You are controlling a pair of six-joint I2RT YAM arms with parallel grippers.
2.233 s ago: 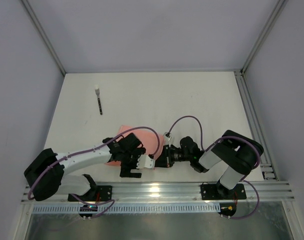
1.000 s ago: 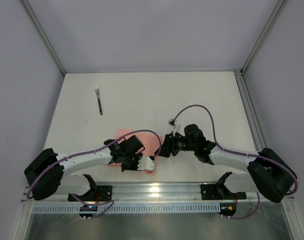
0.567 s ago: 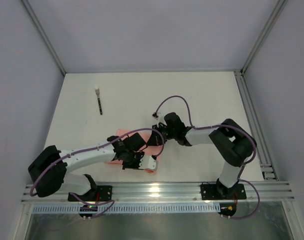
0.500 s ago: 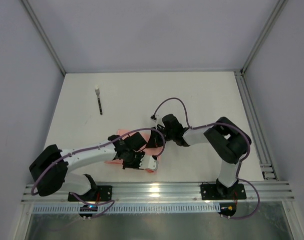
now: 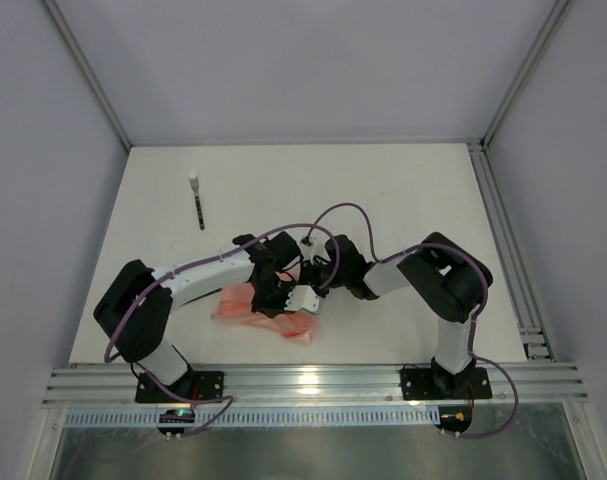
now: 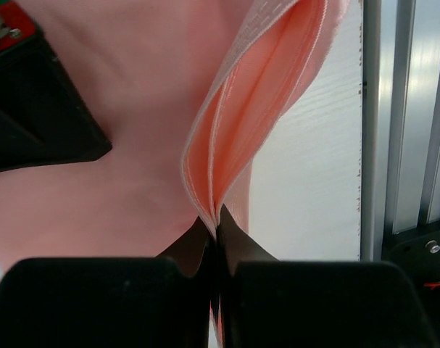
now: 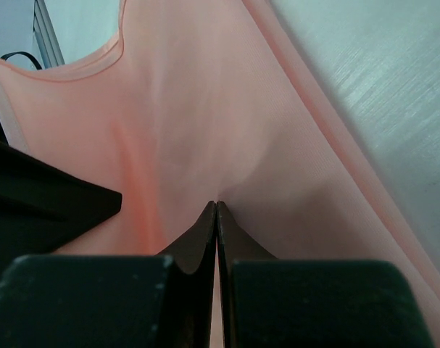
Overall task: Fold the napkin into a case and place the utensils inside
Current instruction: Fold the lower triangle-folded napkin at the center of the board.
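Right tool — resting shut on napkin, left tool — pinching napkin (image 5: 247,305), seemingly bunched

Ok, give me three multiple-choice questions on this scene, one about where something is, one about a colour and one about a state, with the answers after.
1. Where does the black utensil lie?
A) on the table, far left, apart from the napkin
B) on the napkin
C) in an end effector

2. What colour is the napkin?
A) white
B) salmon pink
C) blue

3. How do the left end effector and the right end effector stand?
A) both open
B) one open, one shut
C) both shut on the napkin

Answers:
1 A, the top view shows it alone on bare table beyond the arms.
2 B, every view shows pink cloth.
3 C, each wrist view shows closed jaws on the cloth.
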